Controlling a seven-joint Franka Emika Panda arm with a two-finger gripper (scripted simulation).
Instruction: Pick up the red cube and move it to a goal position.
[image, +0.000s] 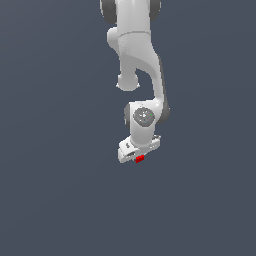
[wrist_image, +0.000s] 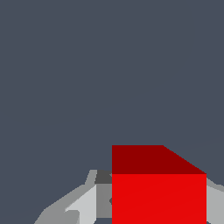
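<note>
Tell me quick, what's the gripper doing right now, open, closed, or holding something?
Gripper: closed on the tiny bright red cube, which sits between its grey fingers in the wrist view.

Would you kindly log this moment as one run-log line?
arm: Panda | gripper: shut on red cube | cube between fingers | goal marker: none visible

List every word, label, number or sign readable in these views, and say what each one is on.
None: no readable text in either view.
The red cube has plain faces.
The white arm and gripper carry no lettering.
The round grey wrist joint cap shows only blurred marks, not readable.
</note>
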